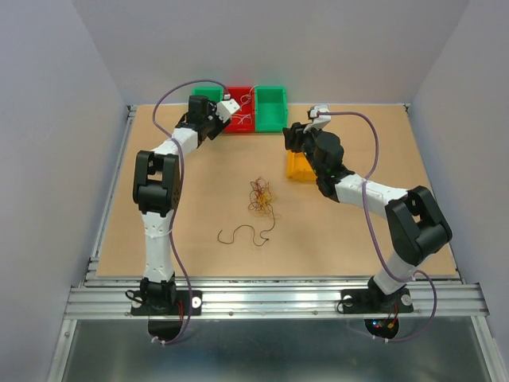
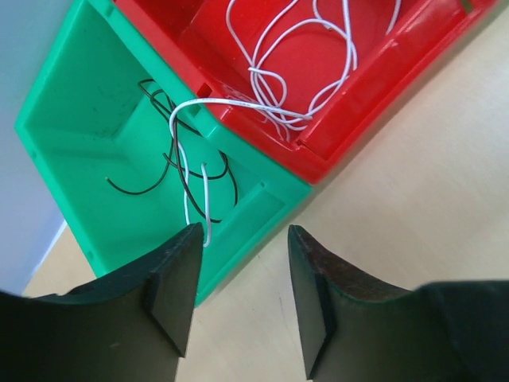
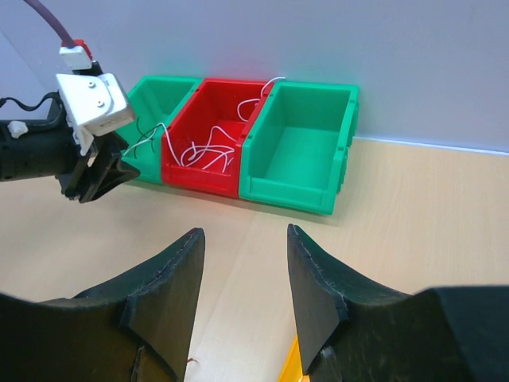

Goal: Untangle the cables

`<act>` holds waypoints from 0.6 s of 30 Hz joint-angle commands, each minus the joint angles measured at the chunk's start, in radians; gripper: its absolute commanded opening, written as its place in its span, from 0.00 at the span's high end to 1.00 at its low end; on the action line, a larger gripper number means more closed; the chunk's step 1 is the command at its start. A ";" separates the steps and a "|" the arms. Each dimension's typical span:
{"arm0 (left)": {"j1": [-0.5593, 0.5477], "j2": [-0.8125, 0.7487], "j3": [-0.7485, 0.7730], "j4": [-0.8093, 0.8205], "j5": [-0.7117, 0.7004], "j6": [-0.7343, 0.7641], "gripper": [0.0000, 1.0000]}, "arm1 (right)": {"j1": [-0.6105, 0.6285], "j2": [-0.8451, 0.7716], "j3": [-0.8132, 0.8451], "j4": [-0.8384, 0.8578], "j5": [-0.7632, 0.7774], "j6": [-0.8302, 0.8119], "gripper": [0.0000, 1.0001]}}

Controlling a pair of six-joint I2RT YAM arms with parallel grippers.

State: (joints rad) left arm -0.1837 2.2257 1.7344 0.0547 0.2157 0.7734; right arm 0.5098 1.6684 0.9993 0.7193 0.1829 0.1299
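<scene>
Cables lie tangled mid-table, six o'clock of red bin. Left gripper and right gripper gape empty (white wire straddles its rim). Sorting step, by my judgement; next move calls for pinching one strand.

Red bin, green bins; white wires; orange-brown tangle; tan table.

The tan table carries a row of bins at 12 o'clock, an orange bin at 2, tangled cables at centre, and a loose dark wire at 6.
</scene>
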 commanded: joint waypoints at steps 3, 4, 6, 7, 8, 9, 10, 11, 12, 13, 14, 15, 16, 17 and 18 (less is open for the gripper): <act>-0.003 0.026 0.102 0.014 -0.091 0.009 0.50 | -0.005 -0.024 -0.005 0.052 -0.010 -0.009 0.48; -0.003 0.028 0.105 0.019 -0.101 0.009 0.52 | -0.007 -0.024 -0.005 0.052 -0.011 -0.009 0.48; -0.003 0.034 0.108 0.030 -0.125 0.010 0.63 | -0.007 -0.019 -0.004 0.052 -0.017 -0.004 0.49; -0.003 0.037 0.109 0.037 -0.134 0.010 0.68 | -0.007 -0.019 -0.002 0.052 -0.019 -0.006 0.49; -0.003 0.038 0.106 0.039 -0.139 0.010 0.74 | -0.007 -0.018 -0.001 0.052 -0.020 -0.003 0.49; -0.003 0.037 0.105 0.042 -0.142 0.010 0.80 | -0.007 -0.016 0.001 0.052 -0.020 -0.001 0.49; -0.003 0.034 0.096 0.046 -0.145 0.007 0.86 | -0.007 -0.012 0.004 0.052 -0.022 0.000 0.49; -0.003 0.028 0.088 0.056 -0.145 0.009 0.87 | -0.007 -0.010 0.005 0.052 -0.022 0.000 0.49; -0.005 0.016 0.073 0.065 -0.141 0.004 0.88 | -0.007 -0.007 0.007 0.052 -0.025 0.002 0.49; -0.003 0.009 0.067 0.065 -0.139 0.003 0.88 | -0.007 -0.006 0.009 0.052 -0.025 0.002 0.49; -0.003 0.002 0.059 0.074 -0.136 0.001 0.89 | -0.007 -0.004 0.009 0.052 -0.028 0.002 0.49; -0.003 -0.012 0.054 0.079 -0.136 0.000 0.92 | -0.007 -0.002 0.010 0.052 -0.026 0.002 0.50; -0.005 -0.017 0.047 0.082 -0.136 0.001 0.98 | -0.007 -0.001 0.010 0.052 -0.025 0.002 0.50; -0.003 -0.023 0.048 0.082 -0.134 0.001 1.00 | -0.005 0.001 0.010 0.052 -0.025 0.002 0.50; -0.003 -0.027 0.047 0.082 -0.134 -0.002 1.00 | -0.007 0.001 0.012 0.052 -0.025 0.004 0.50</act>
State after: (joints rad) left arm -0.1837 2.2711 1.7920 0.0853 0.0891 0.7776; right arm 0.5098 1.6688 0.9993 0.7193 0.1646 0.1310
